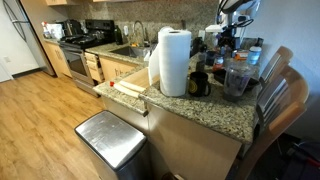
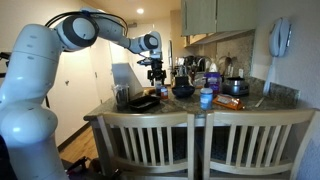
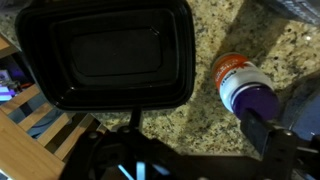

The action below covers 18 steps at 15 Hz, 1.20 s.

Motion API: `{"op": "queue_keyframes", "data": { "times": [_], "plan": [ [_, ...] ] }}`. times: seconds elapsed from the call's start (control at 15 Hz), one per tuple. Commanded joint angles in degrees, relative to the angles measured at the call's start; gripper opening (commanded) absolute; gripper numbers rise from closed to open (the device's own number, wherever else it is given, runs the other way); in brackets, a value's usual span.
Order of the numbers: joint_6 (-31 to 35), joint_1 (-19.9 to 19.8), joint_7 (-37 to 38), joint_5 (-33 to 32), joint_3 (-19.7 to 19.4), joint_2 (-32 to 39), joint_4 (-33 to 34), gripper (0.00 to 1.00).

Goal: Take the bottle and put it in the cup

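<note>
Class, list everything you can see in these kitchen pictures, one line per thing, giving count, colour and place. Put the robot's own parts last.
bottle: one, orange label and purple cap, on the counter beside the tray
tray: one, black, on the counter
paper towel roll: one, white, upright on the counter
mug: one, black, beside the roll
bin: one, silver, on the floor
chairs: two, wooden, at the counter
counter: one, speckled granite
arm: one, white
gripper: one, black, above the counter
</note>
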Motion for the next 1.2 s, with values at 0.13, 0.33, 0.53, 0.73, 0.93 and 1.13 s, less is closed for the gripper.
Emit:
{"op": "queue_keyframes", "data": {
  "times": [0.13,0.33,0.53,0.73,0.93,1.13],
  "plan": [
    [1.1,-0.3,4.9,0.4,-0.7,0.6,0.3,1.00],
    [1.1,-0.8,6.4,0.9,-1.2,2.0,0.9,1.00],
    [2.4,-0.3,9.2,0.8,-1.4,3.1,2.1,1.00],
    [4.4,0.6,13.1,0.6,-1.3,3.9,2.2,1.00],
    [3.3,0.5,13.8,0.6,-1.0,2.9,1.7,1.00],
    [3.4,0.9,16.0,0.6,-0.9,3.3,2.2,1.00]
  ]
}}
